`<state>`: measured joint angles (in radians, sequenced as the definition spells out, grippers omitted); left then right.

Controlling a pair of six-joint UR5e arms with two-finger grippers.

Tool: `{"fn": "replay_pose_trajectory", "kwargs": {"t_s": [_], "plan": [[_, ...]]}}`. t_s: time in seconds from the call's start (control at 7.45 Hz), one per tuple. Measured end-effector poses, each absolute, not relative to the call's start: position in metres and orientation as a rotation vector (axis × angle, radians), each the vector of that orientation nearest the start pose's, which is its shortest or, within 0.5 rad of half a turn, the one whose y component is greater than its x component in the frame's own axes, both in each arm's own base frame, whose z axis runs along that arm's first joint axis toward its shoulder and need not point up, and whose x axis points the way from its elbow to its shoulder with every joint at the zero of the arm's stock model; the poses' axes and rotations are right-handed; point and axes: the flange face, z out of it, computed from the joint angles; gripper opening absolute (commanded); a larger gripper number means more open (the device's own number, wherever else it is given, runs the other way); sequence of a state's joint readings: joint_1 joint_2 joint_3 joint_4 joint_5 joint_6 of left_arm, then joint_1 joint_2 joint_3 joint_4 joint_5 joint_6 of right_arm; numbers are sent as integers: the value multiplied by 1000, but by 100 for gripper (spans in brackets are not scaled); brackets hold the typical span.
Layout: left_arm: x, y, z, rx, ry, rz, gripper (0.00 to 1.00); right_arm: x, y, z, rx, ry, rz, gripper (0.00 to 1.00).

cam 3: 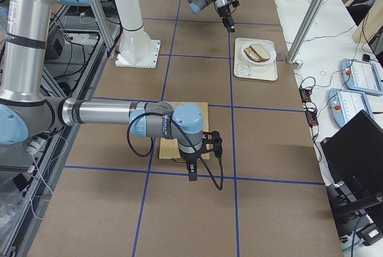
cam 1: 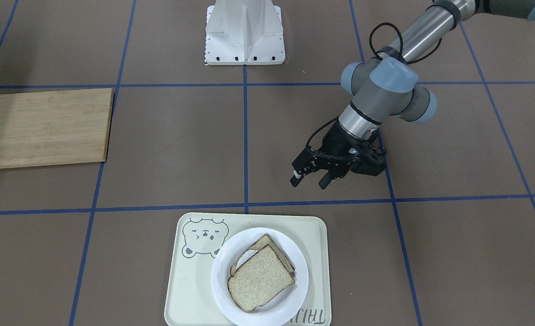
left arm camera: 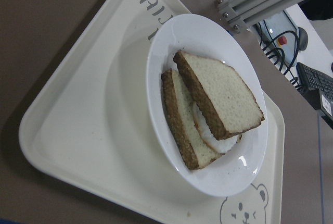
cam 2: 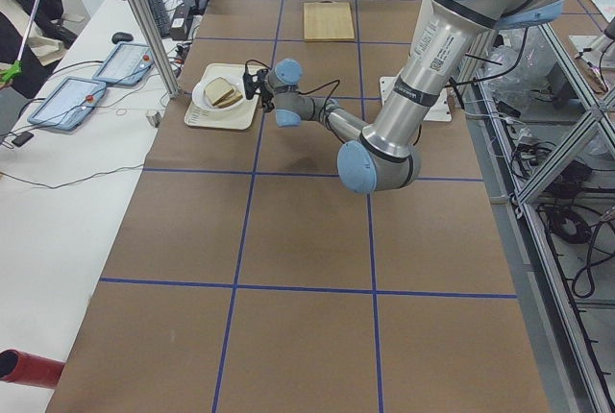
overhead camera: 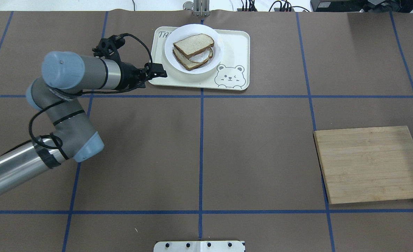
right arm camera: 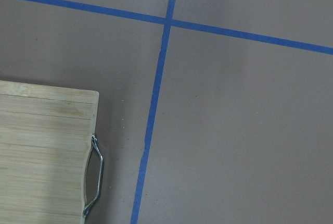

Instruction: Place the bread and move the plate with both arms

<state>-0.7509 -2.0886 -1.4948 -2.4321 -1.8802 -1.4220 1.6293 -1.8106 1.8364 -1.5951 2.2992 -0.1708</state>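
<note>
There are two arms here, and one plate [overhead camera: 169,56], one tray [overhead camera: 237,45] and one cutting board [overhead camera: 370,164] on the brown table [overhead camera: 255,157]. The bread slices number two, and they are stacked.

The plain bread [overhead camera: 194,44] is the upper slice. It lies skewed across the lower slice [left arm camera: 179,114], so the two crusts do not line up. One fried egg [left arm camera: 210,135] is sandwiched between them, with its white showing at the open side. The stack rests on the white plate. The plate sits on the cream tray, at the lettered end and away from the single bear drawing [overhead camera: 230,76].

The left arm [overhead camera: 73,73] reaches across the table toward the tray. The left gripper [cam 1: 309,180] hovers above the table, near the tray's corner and clear of the plate. Its two fingers [cam 1: 295,179] are spread apart with nothing between them.

The right arm [cam 3: 108,113] hangs over the far end of the table, well apart from the tray. The right gripper [cam 3: 194,164] is at the edge of the wooden cutting board, on the side with the board's one metal handle [right arm camera: 96,174]. It shows only in a side view, so it cannot be told whether its fingers are spread or closed.
</note>
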Motion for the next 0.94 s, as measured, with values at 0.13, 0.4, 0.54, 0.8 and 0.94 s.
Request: {"fn": "replay_pose_trajectory", "kwargs": {"t_s": [0.13, 0.4, 0.54, 0.8, 0.94], "plan": [[385, -541, 309, 363, 1178, -198, 98, 92, -382, 643, 77, -723, -92, 100], [293, -537, 375, 429, 949, 33, 98, 94, -377, 644, 52, -726, -24, 100], [241, -536, 414, 435, 871, 127, 98, 94, -378, 642, 44, -727, 9, 100], [127, -527, 493, 410, 796, 209, 98, 94, -380, 640, 41, -727, 29, 100], [78, -520, 526, 384, 747, 252, 98, 94, -381, 639, 41, -727, 30, 100]]}}
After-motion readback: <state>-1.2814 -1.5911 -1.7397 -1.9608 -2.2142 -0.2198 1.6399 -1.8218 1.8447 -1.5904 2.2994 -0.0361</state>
